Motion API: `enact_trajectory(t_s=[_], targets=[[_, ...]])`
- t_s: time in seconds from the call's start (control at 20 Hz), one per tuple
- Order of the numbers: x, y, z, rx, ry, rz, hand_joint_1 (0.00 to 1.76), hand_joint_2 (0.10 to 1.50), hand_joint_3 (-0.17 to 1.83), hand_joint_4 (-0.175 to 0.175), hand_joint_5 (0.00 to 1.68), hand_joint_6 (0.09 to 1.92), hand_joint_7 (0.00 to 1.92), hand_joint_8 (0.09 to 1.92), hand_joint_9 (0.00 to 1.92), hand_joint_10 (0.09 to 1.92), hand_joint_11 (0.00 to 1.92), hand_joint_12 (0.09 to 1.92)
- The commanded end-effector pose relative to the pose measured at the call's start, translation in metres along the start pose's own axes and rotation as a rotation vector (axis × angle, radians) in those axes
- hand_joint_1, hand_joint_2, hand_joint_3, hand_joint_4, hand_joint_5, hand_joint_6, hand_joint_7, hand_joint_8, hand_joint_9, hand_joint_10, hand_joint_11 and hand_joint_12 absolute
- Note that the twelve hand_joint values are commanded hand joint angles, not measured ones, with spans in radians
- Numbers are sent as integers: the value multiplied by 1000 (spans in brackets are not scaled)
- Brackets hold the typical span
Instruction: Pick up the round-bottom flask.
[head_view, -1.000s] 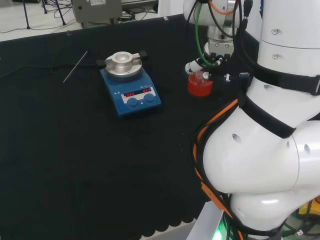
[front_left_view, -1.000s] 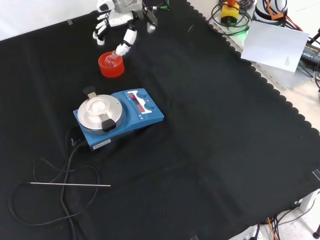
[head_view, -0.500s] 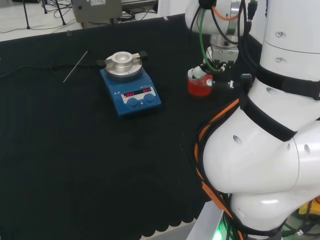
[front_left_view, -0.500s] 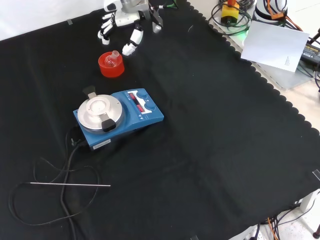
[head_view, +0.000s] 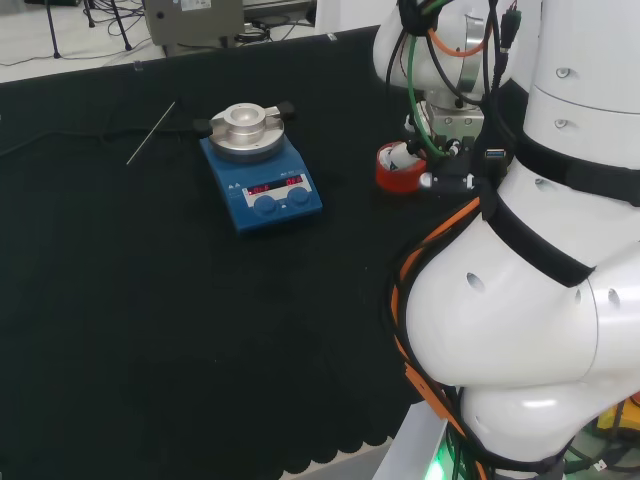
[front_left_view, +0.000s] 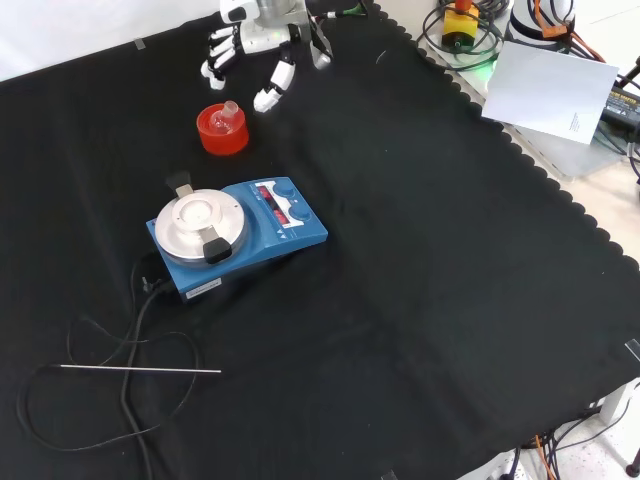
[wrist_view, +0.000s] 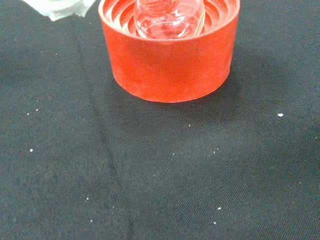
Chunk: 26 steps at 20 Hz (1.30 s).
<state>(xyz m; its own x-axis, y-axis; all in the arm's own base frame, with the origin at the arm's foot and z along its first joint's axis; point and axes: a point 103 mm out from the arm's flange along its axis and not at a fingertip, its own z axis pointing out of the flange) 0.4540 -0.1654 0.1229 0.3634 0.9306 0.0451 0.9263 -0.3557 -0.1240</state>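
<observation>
- Round-bottom flask: clear glass, seated tilted in the red ribbed stand, beyond the hotplate stirrer in the front view.
- Handling, as you should judge it: light, slippery, breakable; grasp the neck.
- Robot hand: fingers spread, empty, just beside the flask.
</observation>
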Motion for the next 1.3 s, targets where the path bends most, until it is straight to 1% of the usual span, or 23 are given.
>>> enact_trajectory(t_s=[0.05, 0.35, 0.5, 0.65, 0.85, 1.2, 1.3], targets=[[1, -4, 5, -29, -18, -44, 721, 665, 380, -48, 489, 545, 222, 636, 423, 675, 0, 1337], [5, -8, 13, -54, -38, -75, 729, 637, 418, -49, 476, 530, 226, 622, 429, 660, 0, 1334], [7, -9, 16, -63, -39, -80, 735, 630, 427, -49, 475, 528, 226, 619, 428, 656, 0, 1334], [9, -6, 17, -75, -34, -75, 749, 624, 431, -48, 476, 527, 226, 617, 428, 655, 0, 1333], [11, 2, 17, -93, -31, -55, 803, 620, 439, -46, 484, 531, 228, 616, 429, 653, 0, 1334], [13, 15, 20, -105, -36, -30, 900, 622, 460, -40, 508, 548, 239, 616, 436, 652, 0, 1345], [12, 19, 20, -110, -38, -24, 913, 615, 489, -36, 531, 581, 244, 612, 441, 647, 0, 1351]])
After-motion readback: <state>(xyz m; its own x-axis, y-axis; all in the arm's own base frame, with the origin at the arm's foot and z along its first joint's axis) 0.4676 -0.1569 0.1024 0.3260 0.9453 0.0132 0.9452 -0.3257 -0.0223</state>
